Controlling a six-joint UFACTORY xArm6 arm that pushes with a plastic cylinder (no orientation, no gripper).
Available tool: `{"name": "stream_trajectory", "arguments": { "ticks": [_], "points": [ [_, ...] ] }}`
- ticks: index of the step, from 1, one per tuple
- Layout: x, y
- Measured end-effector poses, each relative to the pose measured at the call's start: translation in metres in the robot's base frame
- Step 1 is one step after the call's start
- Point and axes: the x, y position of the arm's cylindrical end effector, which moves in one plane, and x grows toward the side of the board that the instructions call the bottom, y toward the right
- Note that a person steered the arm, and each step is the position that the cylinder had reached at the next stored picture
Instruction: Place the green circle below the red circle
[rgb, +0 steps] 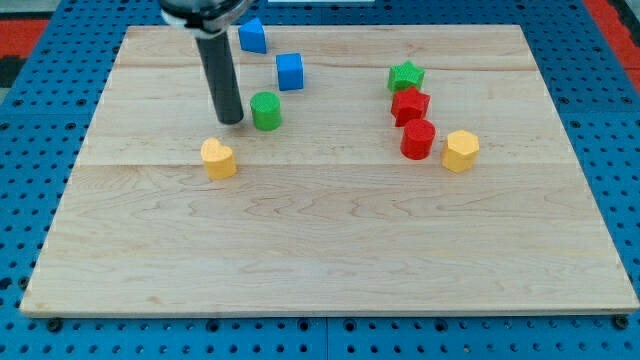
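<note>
Eight blocks on board (330, 260); my tip (231, 120) just left of green circle (266, 110); red circle (417, 139) far right.

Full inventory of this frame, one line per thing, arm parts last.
green circle: 1, green, upper left of centre, just to the view's right of my tip
red circle: 1, red, right of centre, lowest of a three-block column
red star: 1, red, directly above the red circle
green star: 1, green, top of that column
blue triangle: 1, blue, near the top edge, left of centre
blue cube: 1, blue, below and right of the triangle
yellow heart: 1, yellow, left side, below my tip
yellow block: 1, yellow, just right of the red circle; shape unclear
board: 1, pale wood, fills most of the view
my tip: 1, dark rod end, just left of the green circle
</note>
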Motion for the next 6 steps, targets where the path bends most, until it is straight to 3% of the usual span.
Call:
{"name": "stream_trajectory", "arguments": {
  "ticks": [1, 2, 3, 4, 6],
  "points": [
    [-0.014, 0.043],
    [0.008, 0.098],
    [0.052, 0.118],
    [0.051, 0.130],
    [0.069, 0.073]
  ]
}}
